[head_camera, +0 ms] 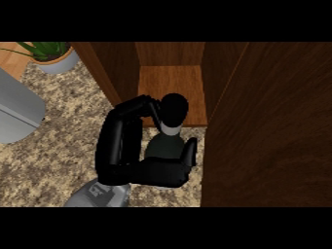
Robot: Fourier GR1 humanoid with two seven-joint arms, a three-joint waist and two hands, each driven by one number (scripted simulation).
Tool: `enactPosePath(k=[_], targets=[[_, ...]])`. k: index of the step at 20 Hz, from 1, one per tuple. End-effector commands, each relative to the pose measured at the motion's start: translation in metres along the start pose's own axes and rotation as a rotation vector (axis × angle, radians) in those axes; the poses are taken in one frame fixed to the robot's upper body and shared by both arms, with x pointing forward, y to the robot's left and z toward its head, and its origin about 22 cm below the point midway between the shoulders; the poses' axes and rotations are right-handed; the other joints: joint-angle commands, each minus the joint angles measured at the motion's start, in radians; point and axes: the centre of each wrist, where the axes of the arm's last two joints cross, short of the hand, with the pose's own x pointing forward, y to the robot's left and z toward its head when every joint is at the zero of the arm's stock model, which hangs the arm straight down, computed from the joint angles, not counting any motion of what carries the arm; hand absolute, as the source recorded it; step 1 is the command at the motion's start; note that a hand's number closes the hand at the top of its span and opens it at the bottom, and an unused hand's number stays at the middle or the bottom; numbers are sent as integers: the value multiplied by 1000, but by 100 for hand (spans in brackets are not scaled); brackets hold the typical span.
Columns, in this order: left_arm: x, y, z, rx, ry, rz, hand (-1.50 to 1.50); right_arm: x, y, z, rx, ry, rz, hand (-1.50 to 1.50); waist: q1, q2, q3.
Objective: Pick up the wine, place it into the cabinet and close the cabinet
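Note:
The wine bottle (167, 141) has a black cap, a pale neck and a dark green body. It stands tilted just in front of the open wooden cabinet (118, 73), with its cap over the front edge of the cabinet's floor (172, 80). My left hand (157, 172) is shut on the bottle: the fingers (114, 138) run up its left side and curl over near the cap, and the thumb (191, 151) presses its right side. The palm hides the bottle's base. The cabinet's door (276, 126) stands open at the right. My right hand is out of sight.
A potted green plant (52, 54) stands at the back left on the speckled counter (32, 165). A large grey rounded object (7, 109) lies along the left edge. The open door fills the right side of the view.

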Motion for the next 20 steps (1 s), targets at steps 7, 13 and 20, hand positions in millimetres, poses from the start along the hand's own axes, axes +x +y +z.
enactPosePath(k=[7,13,20], targets=[[-5,-33,-23,43,-15,-63,150,10,12,17,28,-59,-26,-150,4,0,0],[-10,-28,-23,60,-28,-81,150,23,-3,15,28,-60,-22,-150,7,-1,0],[-43,-32,-21,124,6,-37,150,21,5,25,50,-43,-24,-150,-7,1,0]])
